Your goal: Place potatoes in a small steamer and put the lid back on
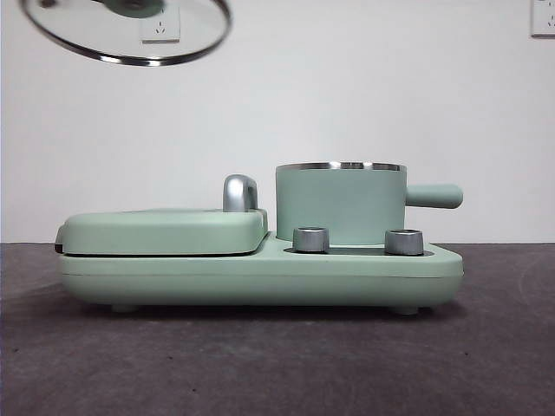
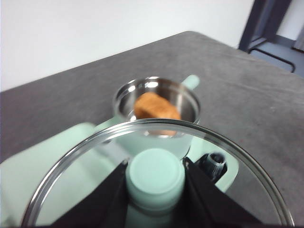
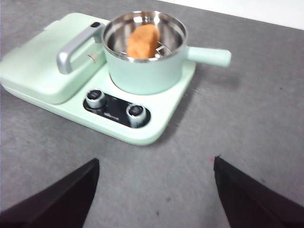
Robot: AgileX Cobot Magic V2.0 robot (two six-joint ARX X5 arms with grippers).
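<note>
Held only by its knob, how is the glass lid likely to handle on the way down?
The lid looks rigid, probably breakable glass. The left gripper pinches just the smooth knob, so it may slip or tilt. Its steel rim should seat on the small steamer.

I see the potato (image 3: 142, 42) lying inside the uncovered steamer (image 3: 145, 71), my right gripper (image 3: 154, 190) spread wide above the table (image 3: 247, 118).

My black left gripper (image 2: 155, 190) grips a mint-green knob (image 2: 156, 175) on the clear, steel-rimmed lid (image 2: 85, 185). The steamer (image 3: 142, 66) is mint-green outside, bright steel inside. The potato (image 3: 142, 42) is orange-brown. The cooker base (image 3: 156, 123) is mint-green with a black control panel (image 3: 116, 110) and silver dials (image 3: 136, 112).
</note>
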